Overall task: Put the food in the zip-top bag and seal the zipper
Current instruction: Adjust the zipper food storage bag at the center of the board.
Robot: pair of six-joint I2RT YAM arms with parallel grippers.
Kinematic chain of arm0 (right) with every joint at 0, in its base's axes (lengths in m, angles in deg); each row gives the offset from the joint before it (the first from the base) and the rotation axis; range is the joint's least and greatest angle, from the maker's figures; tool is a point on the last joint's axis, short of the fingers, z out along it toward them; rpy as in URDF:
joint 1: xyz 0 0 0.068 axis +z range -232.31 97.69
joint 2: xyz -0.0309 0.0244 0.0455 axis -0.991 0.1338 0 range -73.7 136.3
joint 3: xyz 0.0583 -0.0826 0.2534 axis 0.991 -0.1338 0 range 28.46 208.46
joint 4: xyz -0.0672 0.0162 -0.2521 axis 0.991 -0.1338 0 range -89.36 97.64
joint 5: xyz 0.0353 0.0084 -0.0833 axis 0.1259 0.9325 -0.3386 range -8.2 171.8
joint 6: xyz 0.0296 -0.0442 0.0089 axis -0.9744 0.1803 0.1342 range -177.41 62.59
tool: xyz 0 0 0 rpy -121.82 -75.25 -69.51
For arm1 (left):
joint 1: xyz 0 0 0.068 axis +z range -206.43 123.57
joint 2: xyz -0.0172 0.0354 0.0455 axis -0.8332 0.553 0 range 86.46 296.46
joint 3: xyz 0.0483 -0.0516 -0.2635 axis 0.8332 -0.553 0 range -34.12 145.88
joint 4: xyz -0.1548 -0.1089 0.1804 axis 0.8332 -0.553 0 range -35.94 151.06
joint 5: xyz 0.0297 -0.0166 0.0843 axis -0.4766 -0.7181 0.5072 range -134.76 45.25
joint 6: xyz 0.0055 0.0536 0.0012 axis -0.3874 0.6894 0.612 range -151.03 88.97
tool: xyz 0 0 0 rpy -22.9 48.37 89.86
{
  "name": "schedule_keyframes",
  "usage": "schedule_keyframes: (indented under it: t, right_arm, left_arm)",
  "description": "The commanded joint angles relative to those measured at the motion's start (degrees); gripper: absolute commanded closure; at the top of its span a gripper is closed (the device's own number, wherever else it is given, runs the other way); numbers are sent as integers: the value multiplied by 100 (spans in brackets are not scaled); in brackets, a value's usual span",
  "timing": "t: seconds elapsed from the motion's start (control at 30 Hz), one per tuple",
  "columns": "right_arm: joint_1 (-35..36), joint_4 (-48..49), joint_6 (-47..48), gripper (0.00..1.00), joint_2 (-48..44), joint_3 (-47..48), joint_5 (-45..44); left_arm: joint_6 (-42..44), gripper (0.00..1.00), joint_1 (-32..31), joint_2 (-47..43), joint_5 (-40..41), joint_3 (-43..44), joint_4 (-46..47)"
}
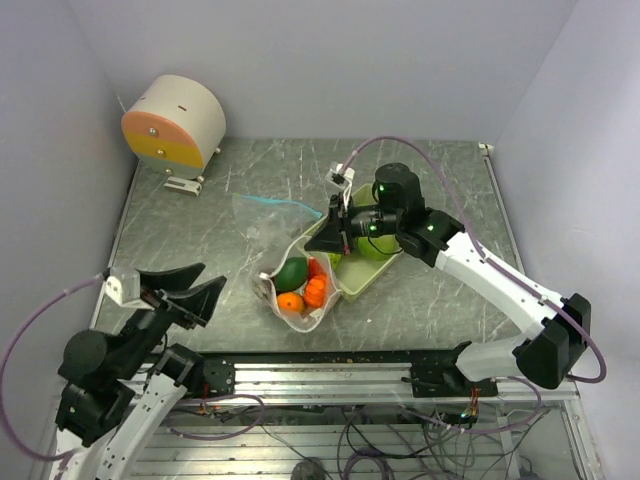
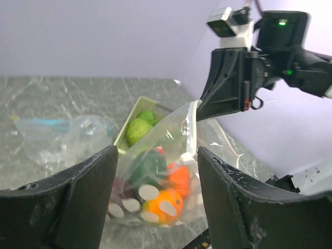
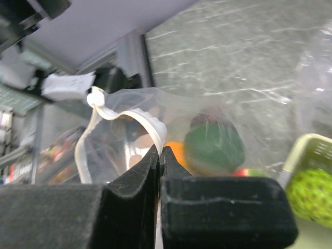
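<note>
— Where does the food stand?
— Most of it lies in the bag [image 1: 300,292] in the middle of the counter [image 1: 200,220]: a dark green piece [image 1: 291,273], orange ones [image 1: 290,302] and something red. At least one round green piece [image 1: 375,247] sits in the basket [image 1: 362,287], just beside the bag on its right.
— And the tools?
— The right tool [image 3: 160,155] is pinched tight on the bag's white zipper strip [image 3: 149,121], lifting the mouth. The left tool [image 2: 155,153] stands wide with nothing in it, near the counter's front-left corner and aimed at the bag.
— How should the arms do this step well?
— The right one would best hold the rim up and steady so the mouth gapes. The left looks free to fetch the green piece. It should come at the basket from above, grip the ball across its middle, and let go low inside the mouth, lest it roll off the thin plastic. Sealing waits until the basket holds no food
</note>
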Motion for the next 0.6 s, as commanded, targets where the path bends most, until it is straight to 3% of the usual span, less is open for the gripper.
schedule_keyframes:
  t: [0.0, 0.13, 0.23, 0.4, 0.57]
  right_arm:
    - [-83, 380, 155, 100, -87, 273, 1963]
    - [-88, 544, 15, 100, -21, 369, 2349]
    - [-90, 453, -22, 100, 40, 507, 2276]
    - [-89, 247, -14, 100, 145, 812, 2192]
    - [-95, 186, -124, 100, 271, 898, 2053]
  left_arm:
    - [804, 28, -18, -141, -780, 60, 142]
    - [1535, 37, -18, -52, -2457, -291, 810]
    - [2332, 35, -18, 231, -3257, -308, 722]
    - [3505, 33, -17, 979, -3387, 157, 76]
    - [3447, 33, -18, 1120, -3649, 160, 591]
